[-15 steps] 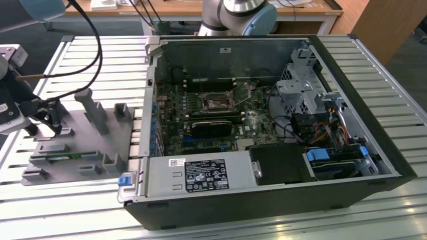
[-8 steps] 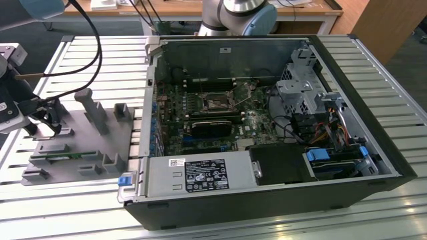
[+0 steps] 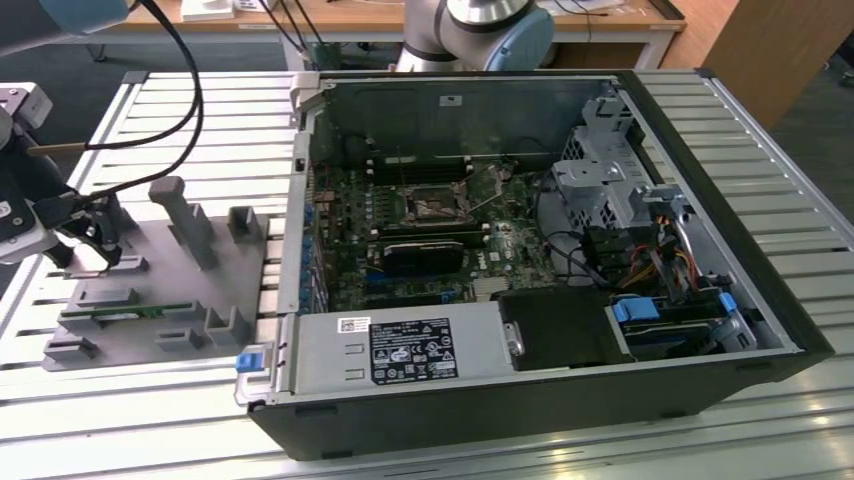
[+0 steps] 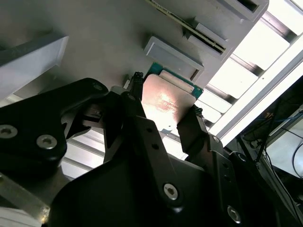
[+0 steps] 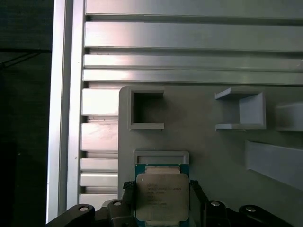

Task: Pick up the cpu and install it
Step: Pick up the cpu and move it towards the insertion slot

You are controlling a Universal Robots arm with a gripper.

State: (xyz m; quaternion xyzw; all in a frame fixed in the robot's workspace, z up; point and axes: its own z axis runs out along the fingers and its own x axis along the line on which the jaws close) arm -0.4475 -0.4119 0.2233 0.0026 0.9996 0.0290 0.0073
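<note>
At the exterior view's left: gripper (image 3: 91, 245) low over the left edge of the grey fixture tray (image 3: 187, 290) on the slatted table (image 3: 160, 420). Jaws wide, at chip width, clamped on the cpu (image 5: 162, 196) by two opposite edges, with fingers (image 5: 129, 191) flanking it in both wrist views. Cpu lid-up at its shallow pocket near the tray edge; can't tell whether clear of the pocket. Handling call: light, rigid and thin, with a slick metal lid. So edge grip only, centred and level, modest force. Underside contacts probably fragile, so no dragging, no tilt. Grip looks roughly centred along the edges. Just right and nearer on the tray: green memory stick (image 3: 127, 312) in its slot. Further right: open computer case (image 3: 747, 300), motherboard socket (image 3: 434, 207) looking unfilled, well apart from the cpu.
</note>
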